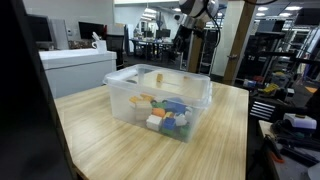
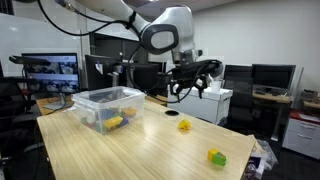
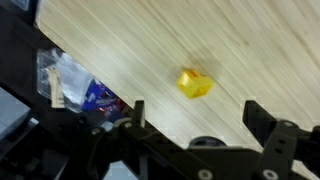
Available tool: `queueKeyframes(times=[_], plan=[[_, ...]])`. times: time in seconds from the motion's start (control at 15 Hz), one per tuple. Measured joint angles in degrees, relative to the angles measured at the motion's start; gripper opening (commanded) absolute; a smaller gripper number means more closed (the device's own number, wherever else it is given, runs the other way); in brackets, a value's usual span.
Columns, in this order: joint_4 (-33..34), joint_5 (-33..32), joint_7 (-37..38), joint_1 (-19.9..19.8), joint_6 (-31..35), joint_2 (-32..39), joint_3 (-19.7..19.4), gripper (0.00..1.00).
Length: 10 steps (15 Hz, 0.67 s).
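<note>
- The gripper [image 2: 190,93] hovers over the desk, fingers spread wide, holding nothing.
- A small yellow plastic block [image 3: 195,84] lies below it on the wooden desk [image 2: 120,150], near an edge, not yet grasped.
- A clear plastic bin [image 2: 108,105] of toys stands well apart.

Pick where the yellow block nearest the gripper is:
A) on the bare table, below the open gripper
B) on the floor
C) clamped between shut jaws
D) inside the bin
A: the yellow block lies on the table, with the gripper open above it and not touching it, and it is outside the bin.
</note>
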Motion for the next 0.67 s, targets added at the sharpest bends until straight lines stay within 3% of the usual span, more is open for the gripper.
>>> queueKeyframes(times=[0.33,0.53,0.67], plan=[[14.0,-4.6,10.7,-7.8,5.2,15.9,-1.6,1.00],[22.9,-12.7,23.9,-8.5,3.4,24.8,-4.7,1.00],[28.6,-14.4,29.3,-7.3,-2.6,29.4,-6.9,1.00]])
